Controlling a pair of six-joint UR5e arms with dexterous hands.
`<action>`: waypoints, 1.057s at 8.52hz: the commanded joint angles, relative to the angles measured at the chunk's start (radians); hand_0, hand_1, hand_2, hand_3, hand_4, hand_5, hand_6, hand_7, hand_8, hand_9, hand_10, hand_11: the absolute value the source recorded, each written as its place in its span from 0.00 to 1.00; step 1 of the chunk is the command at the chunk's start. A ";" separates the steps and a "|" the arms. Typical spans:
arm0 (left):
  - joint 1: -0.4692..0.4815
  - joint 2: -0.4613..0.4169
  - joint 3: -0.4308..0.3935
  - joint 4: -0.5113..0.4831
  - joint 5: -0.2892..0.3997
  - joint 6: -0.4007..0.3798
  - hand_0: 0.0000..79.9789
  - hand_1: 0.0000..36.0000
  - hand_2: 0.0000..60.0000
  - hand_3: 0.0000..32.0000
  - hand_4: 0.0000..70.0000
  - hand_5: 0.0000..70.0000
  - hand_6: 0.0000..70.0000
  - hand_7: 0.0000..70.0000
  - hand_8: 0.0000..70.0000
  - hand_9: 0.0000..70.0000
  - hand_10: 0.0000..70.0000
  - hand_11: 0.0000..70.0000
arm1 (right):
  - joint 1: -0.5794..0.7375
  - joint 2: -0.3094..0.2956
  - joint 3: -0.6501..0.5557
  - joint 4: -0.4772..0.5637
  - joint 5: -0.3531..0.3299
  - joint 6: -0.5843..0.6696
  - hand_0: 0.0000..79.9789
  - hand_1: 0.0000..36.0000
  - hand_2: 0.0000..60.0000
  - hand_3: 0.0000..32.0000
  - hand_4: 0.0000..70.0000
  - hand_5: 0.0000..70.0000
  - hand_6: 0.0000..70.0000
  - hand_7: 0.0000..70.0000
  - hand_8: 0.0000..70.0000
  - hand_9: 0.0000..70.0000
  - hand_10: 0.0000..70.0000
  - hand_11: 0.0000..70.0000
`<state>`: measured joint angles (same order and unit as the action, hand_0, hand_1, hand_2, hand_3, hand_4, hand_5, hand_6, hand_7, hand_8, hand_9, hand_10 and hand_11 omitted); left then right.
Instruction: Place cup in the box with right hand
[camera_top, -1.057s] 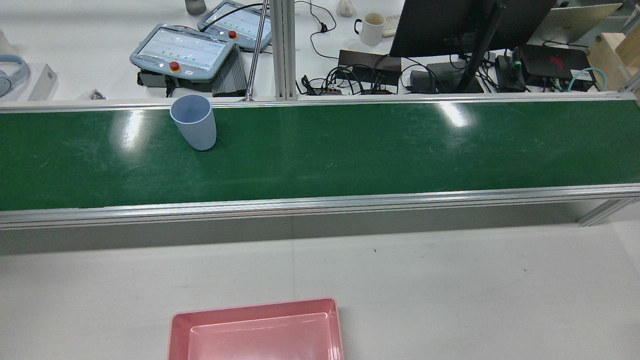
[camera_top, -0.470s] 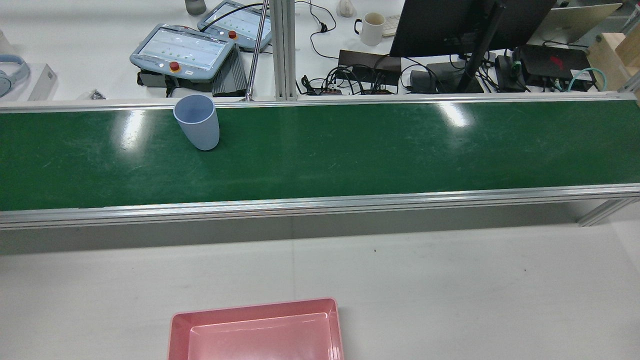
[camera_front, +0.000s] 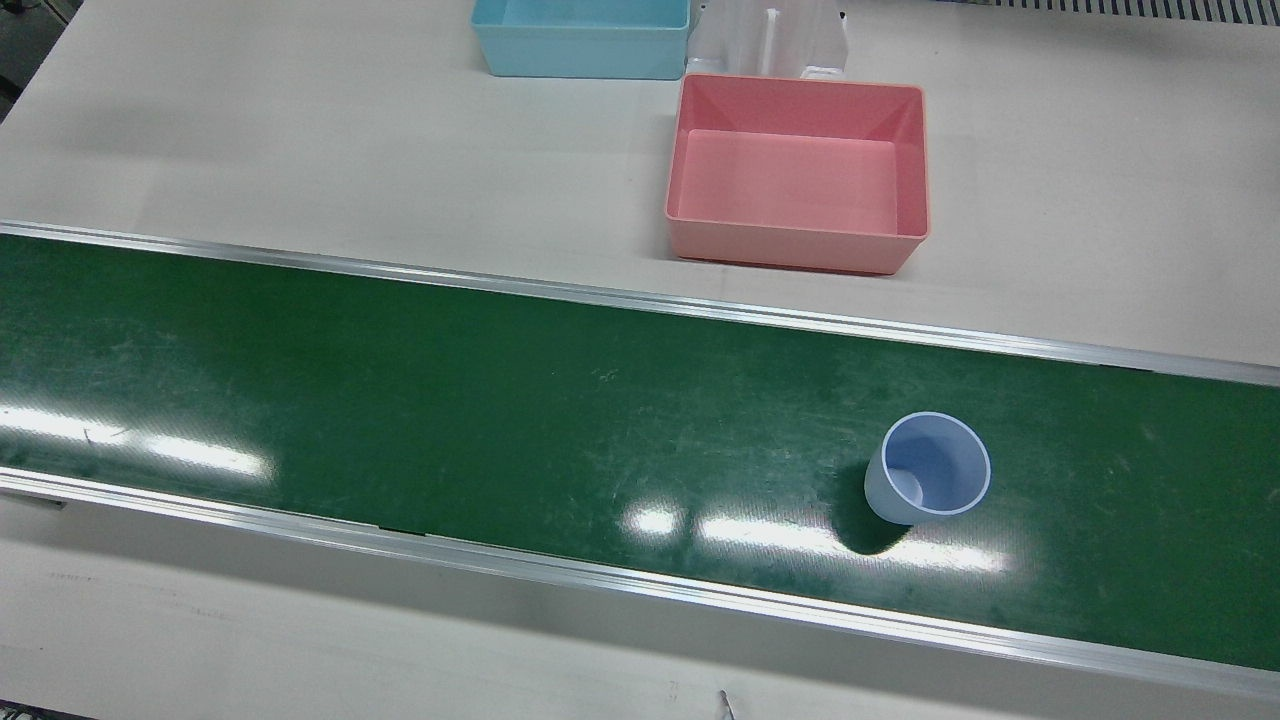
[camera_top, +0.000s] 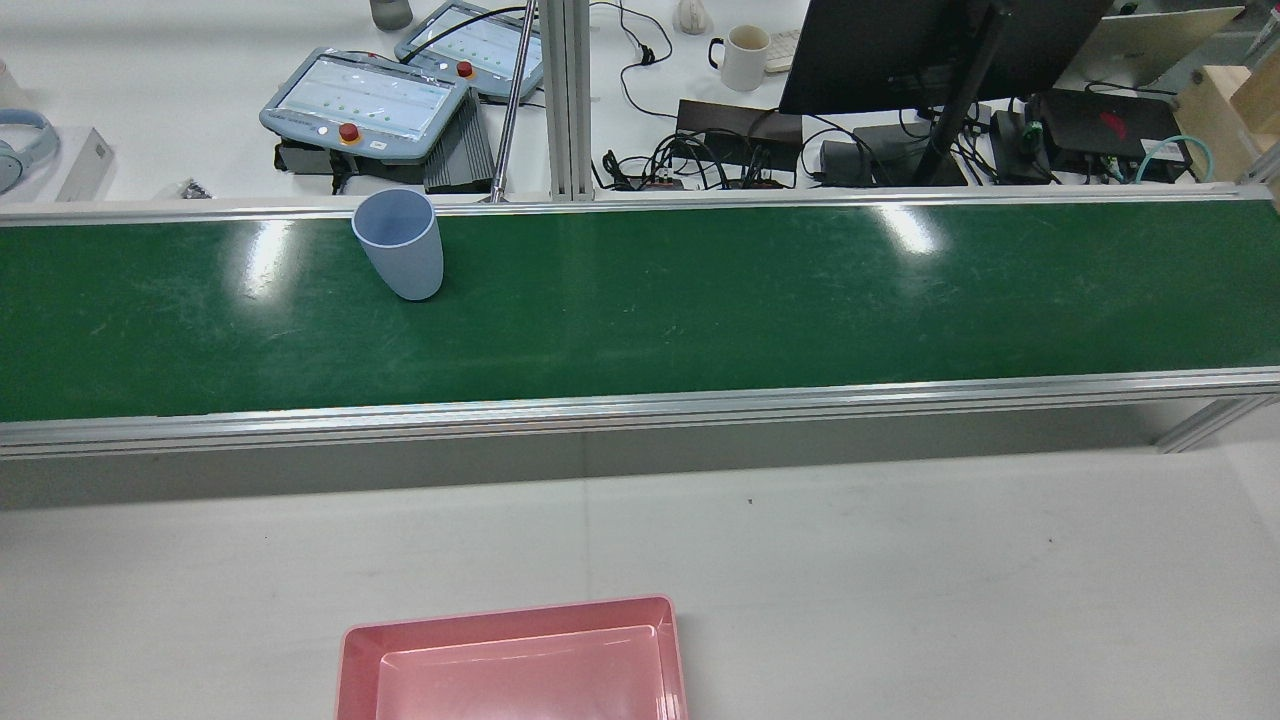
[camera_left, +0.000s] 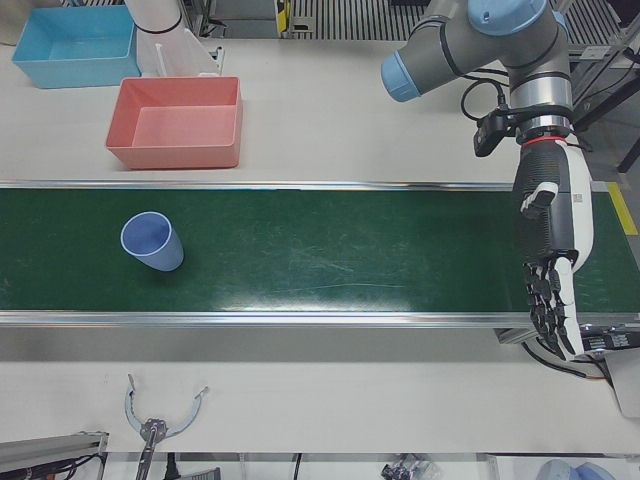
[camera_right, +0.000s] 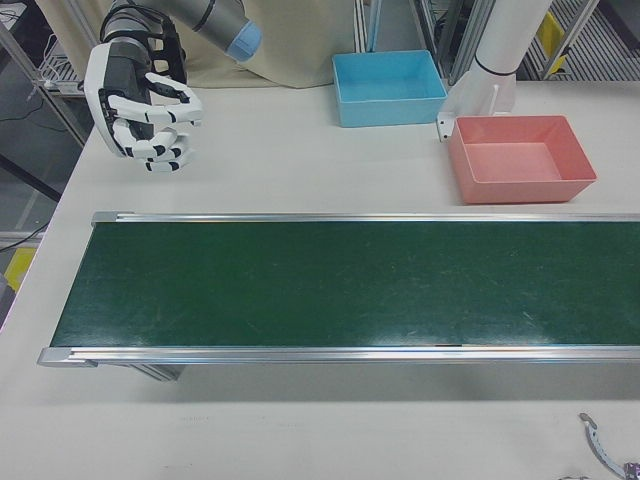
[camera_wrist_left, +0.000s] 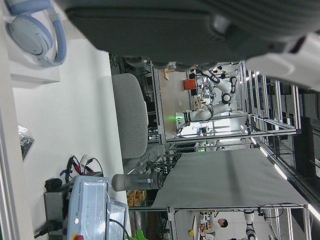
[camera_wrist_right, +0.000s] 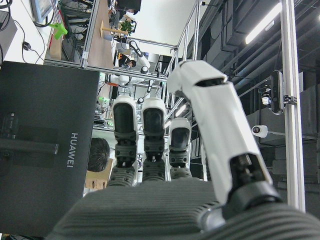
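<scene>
A light blue cup (camera_front: 928, 467) stands upright on the green conveyor belt (camera_front: 500, 400), near the belt's far edge in the rear view (camera_top: 398, 245) and toward its left end in the left-front view (camera_left: 152, 241). The pink box (camera_front: 790, 245) sits empty on the white table beside the belt (camera_top: 505, 612) (camera_left: 170, 157) (camera_right: 525, 190). My right hand (camera_right: 145, 105) hovers over the table off the belt's other end, fingers loosely curled, holding nothing. Far from the cup, my left hand (camera_left: 550, 260) hangs fingers-down over the belt's end, open and empty.
A blue box (camera_front: 580, 55) stands next to the pink one by an arm pedestal (camera_left: 160, 30). Beyond the belt in the rear view are two teach pendants (camera_top: 370, 105), a mug (camera_top: 745, 55), a monitor (camera_top: 900, 50) and cables. The belt has aluminium side rails (camera_top: 640, 405).
The cup has drifted a little to the right along the belt in the rear view. Nothing else has moved there.
</scene>
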<state>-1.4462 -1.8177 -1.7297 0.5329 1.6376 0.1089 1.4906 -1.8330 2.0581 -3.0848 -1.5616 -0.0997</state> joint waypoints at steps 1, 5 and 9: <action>0.000 0.000 -0.001 0.001 -0.001 0.000 0.00 0.00 0.00 0.00 0.00 0.00 0.00 0.00 0.00 0.00 0.00 0.00 | -0.001 0.001 -0.001 0.000 0.000 0.000 1.00 1.00 0.60 0.00 0.47 0.30 0.32 1.00 0.64 0.81 0.49 0.74; 0.000 0.000 -0.001 -0.001 0.001 0.000 0.00 0.00 0.00 0.00 0.00 0.00 0.00 0.00 0.00 0.00 0.00 0.00 | 0.000 0.000 -0.001 0.000 0.000 0.002 1.00 1.00 0.60 0.00 0.47 0.30 0.32 1.00 0.64 0.82 0.49 0.74; 0.000 0.000 -0.001 0.001 0.001 0.000 0.00 0.00 0.00 0.00 0.00 0.00 0.00 0.00 0.00 0.00 0.00 0.00 | 0.000 0.000 -0.001 0.000 0.000 0.000 1.00 1.00 0.59 0.00 0.46 0.30 0.32 1.00 0.64 0.81 0.48 0.73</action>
<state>-1.4452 -1.8178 -1.7294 0.5334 1.6374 0.1095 1.4910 -1.8331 2.0572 -3.0848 -1.5616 -0.0996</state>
